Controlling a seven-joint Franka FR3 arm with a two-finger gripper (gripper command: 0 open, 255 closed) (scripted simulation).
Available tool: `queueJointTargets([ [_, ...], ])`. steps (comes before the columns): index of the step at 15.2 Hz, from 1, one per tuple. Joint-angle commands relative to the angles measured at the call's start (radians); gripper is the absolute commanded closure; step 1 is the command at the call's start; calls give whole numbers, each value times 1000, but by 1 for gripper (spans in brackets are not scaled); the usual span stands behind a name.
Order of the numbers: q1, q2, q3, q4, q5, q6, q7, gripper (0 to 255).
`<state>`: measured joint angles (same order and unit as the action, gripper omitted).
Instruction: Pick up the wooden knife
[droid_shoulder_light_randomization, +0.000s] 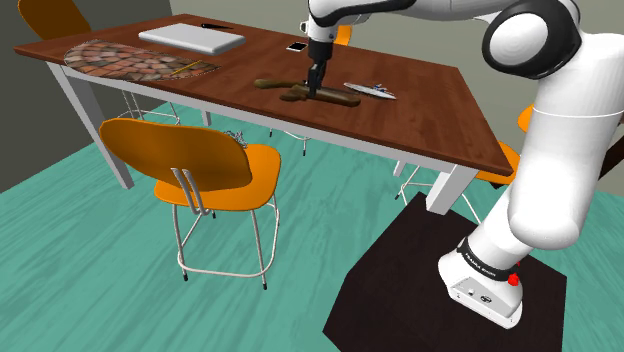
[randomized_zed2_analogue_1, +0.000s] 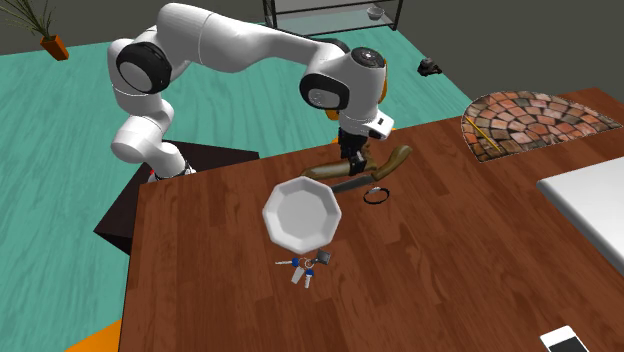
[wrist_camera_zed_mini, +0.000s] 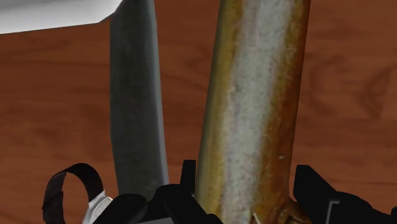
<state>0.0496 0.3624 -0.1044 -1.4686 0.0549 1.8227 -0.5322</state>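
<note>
The wooden knife (droid_shoulder_light_randomization: 335, 97) lies flat on the brown table (droid_shoulder_light_randomization: 420, 120). Its long brown handle (wrist_camera_zed_mini: 254, 95) is worn, with a grey streak, and a dark grey blade (wrist_camera_zed_mini: 137, 95) lies alongside it. My black gripper (droid_shoulder_light_randomization: 316, 85) is down on the handle, near its middle. The fingers (wrist_camera_zed_mini: 310, 184) stand on either side of the handle and press close against it. From the second exterior view, the gripper (randomized_zed2_analogue_1: 355, 162) sits on the knife (randomized_zed2_analogue_1: 392, 158), just behind a white bowl (randomized_zed2_analogue_1: 300, 212).
A black ring (randomized_zed2_analogue_1: 376, 196) lies beside the blade, and a bunch of keys (randomized_zed2_analogue_1: 305, 268) lies past the bowl. Farther along the table are a half-round brick-pattern mat (droid_shoulder_light_randomization: 135, 60), a grey slab (droid_shoulder_light_randomization: 190, 38) and a phone (droid_shoulder_light_randomization: 297, 46). An orange chair (droid_shoulder_light_randomization: 190, 160) stands at the table's near edge.
</note>
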Motion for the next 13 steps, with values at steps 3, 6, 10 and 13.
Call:
queueJointTargets([
  [3, -1, 1, -1, 56, 0, -55, 1, 255],
  [6, -2, 3, -1, 99, 0, -96, 2, 255],
  [10, -4, 9, -1, 163, 0, -153, 3, 255],
  [13, -5, 12, -1, 183, 0, -170, 4, 255],
])
